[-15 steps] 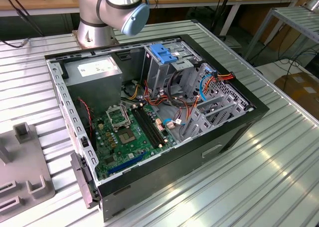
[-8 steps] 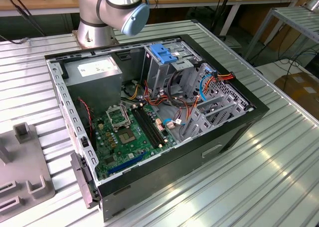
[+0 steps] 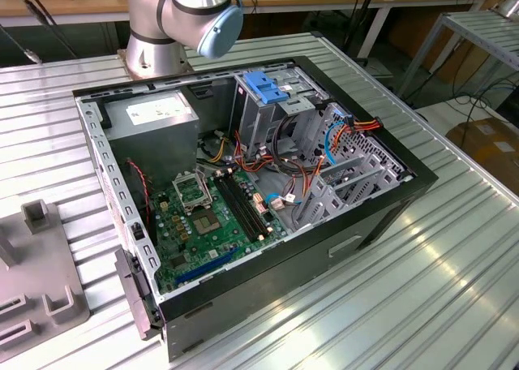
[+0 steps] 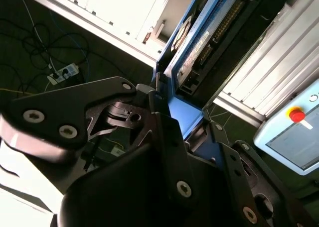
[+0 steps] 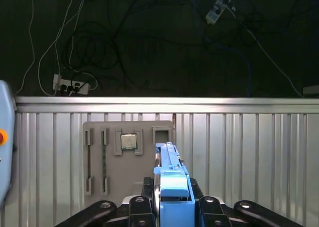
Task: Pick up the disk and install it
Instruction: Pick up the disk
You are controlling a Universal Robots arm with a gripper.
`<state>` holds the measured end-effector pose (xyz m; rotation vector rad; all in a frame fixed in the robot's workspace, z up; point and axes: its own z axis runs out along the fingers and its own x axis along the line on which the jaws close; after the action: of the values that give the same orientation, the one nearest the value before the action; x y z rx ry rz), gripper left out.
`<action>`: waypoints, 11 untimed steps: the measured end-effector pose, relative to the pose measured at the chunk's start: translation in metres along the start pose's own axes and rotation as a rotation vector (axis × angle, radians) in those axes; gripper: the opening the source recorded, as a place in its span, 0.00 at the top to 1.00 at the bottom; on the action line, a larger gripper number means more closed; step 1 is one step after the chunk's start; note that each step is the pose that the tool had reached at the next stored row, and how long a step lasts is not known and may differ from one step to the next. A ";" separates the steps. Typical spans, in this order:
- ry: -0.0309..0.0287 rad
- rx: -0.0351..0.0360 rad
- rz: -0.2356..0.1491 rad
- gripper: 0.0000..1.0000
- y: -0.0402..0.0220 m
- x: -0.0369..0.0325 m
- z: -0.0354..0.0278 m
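Exterior view: the case (image 3: 243, 287) lies open, cage (image 3: 258, 122) upright inside. Second wrist view: my gripper (image 4: 172, 112) is clenched on the disk (image 4: 192, 48), held edge-on. First wrist view: the tray (image 5: 129, 160) lies beyond it; I judge a firm, square hold matters most here

The claw (image 5: 173, 197) hides one end of the disk (image 5: 169, 160).

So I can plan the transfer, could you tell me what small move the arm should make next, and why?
Probably carry the disk toward the drive cage in the case. In the first wrist view the fingers are shut on the disk, holding it edge-on over the tray, so the pickup looks done and installing remains.
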<state>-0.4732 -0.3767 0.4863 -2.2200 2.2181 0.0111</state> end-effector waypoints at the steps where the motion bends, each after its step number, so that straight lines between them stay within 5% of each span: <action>1: 0.0000 -0.0004 0.000 0.63 0.0000 0.0000 -0.0029; 11: 0.0000 -0.0029 0.000 0.63 0.0001 -0.0002 -0.0335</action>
<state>-0.4732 -0.3767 0.5198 -2.2214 2.2195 0.0144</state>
